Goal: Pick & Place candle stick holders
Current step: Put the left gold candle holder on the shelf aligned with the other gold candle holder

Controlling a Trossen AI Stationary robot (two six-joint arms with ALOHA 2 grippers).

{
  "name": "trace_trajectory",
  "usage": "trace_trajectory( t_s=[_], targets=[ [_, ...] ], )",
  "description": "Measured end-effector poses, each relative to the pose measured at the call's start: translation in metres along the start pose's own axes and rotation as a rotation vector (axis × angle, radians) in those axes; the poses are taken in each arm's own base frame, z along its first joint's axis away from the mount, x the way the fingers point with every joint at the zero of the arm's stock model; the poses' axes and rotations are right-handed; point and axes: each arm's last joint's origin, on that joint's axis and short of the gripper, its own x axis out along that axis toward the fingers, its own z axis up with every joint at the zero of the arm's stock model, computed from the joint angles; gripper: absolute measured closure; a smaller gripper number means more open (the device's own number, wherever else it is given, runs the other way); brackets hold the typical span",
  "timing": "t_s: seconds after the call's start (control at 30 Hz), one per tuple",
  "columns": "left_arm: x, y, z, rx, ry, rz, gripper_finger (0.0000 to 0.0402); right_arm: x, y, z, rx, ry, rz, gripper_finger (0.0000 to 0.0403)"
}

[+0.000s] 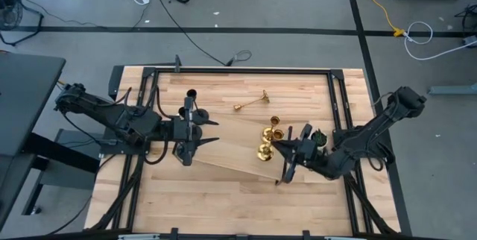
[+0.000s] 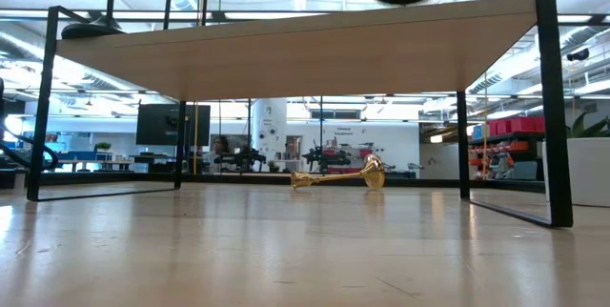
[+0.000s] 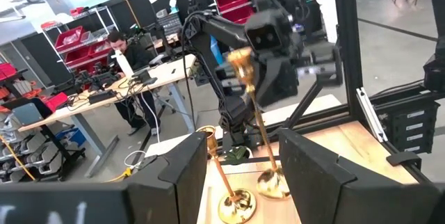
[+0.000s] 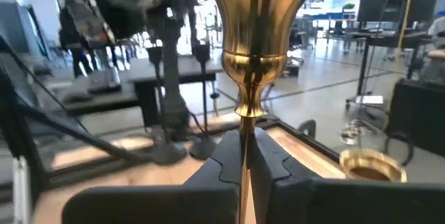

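Observation:
My right gripper (image 1: 284, 153) is shut on a gold candlestick (image 4: 259, 22) at the table's right middle. One more gold candlestick stands close by; both show in the left wrist view (image 3: 221, 179). Another gold candlestick (image 1: 253, 103) lies on its side farther back, and it also shows in the low view (image 2: 338, 175). A black candlestick (image 1: 191, 94) stands at the far left. Two black ones (image 4: 165, 106) show beyond in the right wrist view. My left gripper (image 1: 213, 131) is open and empty, pointing toward the gold group. My right gripper pinches the gold candlestick's thin stem (image 4: 245, 123) between its two fingers, below the cup. The fingers come level from the table's right side and lie across the stem. The candlestick stands upright. Its base is hidden by the fingers.
A light wooden board (image 2: 286, 54) on thin black legs (image 2: 548, 107) spans the middle of the table. A small pot with a green plant (image 1: 319, 137) stands right beside my right gripper. A black frame (image 1: 246, 69) runs round the table. A person (image 3: 128, 57) sits at a desk beyond.

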Motion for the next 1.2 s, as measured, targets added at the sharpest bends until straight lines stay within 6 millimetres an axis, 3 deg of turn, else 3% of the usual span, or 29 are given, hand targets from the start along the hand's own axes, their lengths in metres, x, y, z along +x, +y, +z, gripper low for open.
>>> trace_trajectory(
  t_s=[0.5, 1.2],
  targets=[
    [0.000, 0.000, 0.000, 0.000, 0.000, 0.000, 0.0220, -0.001, -0.012, -0.044, 0.023, 0.053, -0.061, 0.0403],
    [0.000, 0.000, 0.000, 0.000, 0.001, 0.002, 0.0220, 0.010, -0.019, -0.047, -0.007, 0.089, -0.033, 0.0403]
  ],
)
